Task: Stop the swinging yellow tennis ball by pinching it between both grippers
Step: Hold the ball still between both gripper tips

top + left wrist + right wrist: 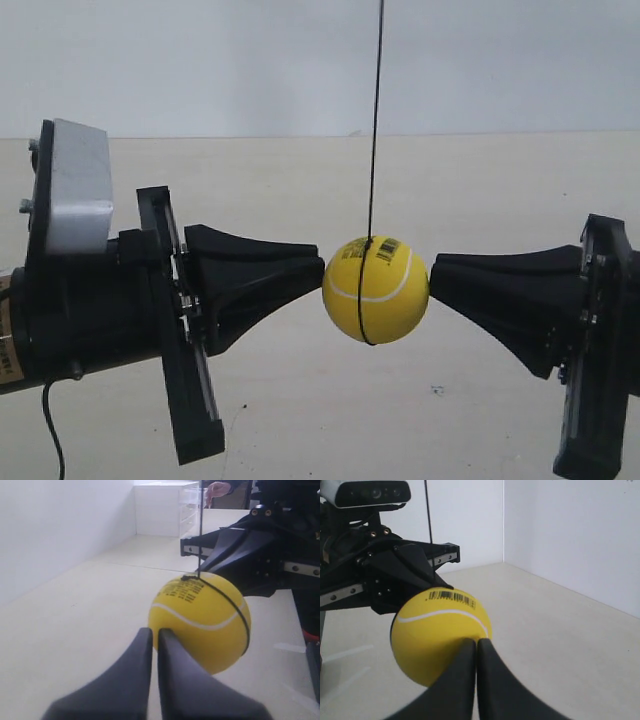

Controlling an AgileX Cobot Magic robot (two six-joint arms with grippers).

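The yellow tennis ball [376, 290] hangs on a thin black string [375, 120] between both grippers. My left gripper [318, 268], the one bearing the silver-grey box [80, 185], is shut and its tip touches one side of the ball. My right gripper [432, 272] is shut and its tip touches the opposite side. The left wrist view shows my left gripper [155, 631] pressed against the ball [205, 625], and the right arm [240, 555] behind it. In the right wrist view my right gripper [477, 641] meets the ball [437, 635] below its barcode, in front of the left arm [395, 575].
A beige table [320, 410] lies well below the ball. White walls stand behind. A white drawer unit [167, 507] stands in the far corner, with a person's hand [217, 489] beside it. A black cable [52, 440] hangs under the left arm.
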